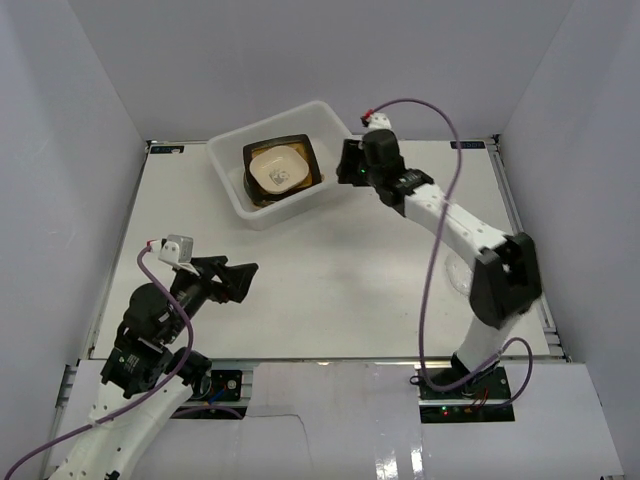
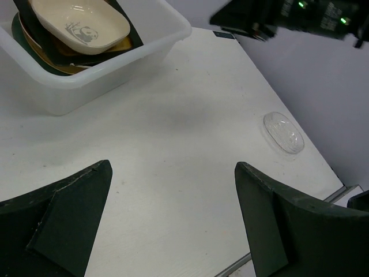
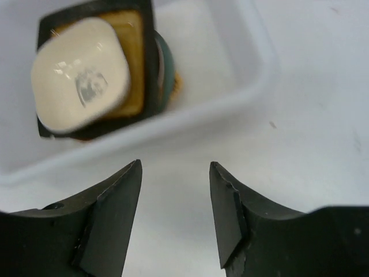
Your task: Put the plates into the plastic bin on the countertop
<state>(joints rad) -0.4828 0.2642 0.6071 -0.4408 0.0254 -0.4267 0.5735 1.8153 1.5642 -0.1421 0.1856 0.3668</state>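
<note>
– Left tool (image 1: 240,282) sits nearest, jaws wide apart, nothing between them, high over the near-left worktop (image 1: 330,300).
– And the right tool (image 3: 174,170)?
– Parted too, and empty, hanging just outside the bin (image 1: 270,212) at its right end.
– Where's the bin?
– Far edge, skewed. Inside is a stack: cream dish (image 1: 282,168) on top, nested on the black square (image 3: 148,52), more plates (image 3: 166,69) peeking out beneath.
– Why stacked?
– So each lies flat, I'd say, with room left along the walls.
– Anything outside?
– Clear plate (image 2: 283,133), flat on the worktop, well apart from the bin, near the right edge, beside the right arm (image 1: 500,275).
– Tricky?
– Likely: thin, low rim, and that edge is close. Bare worktop runs from it to the bin, though.
</note>
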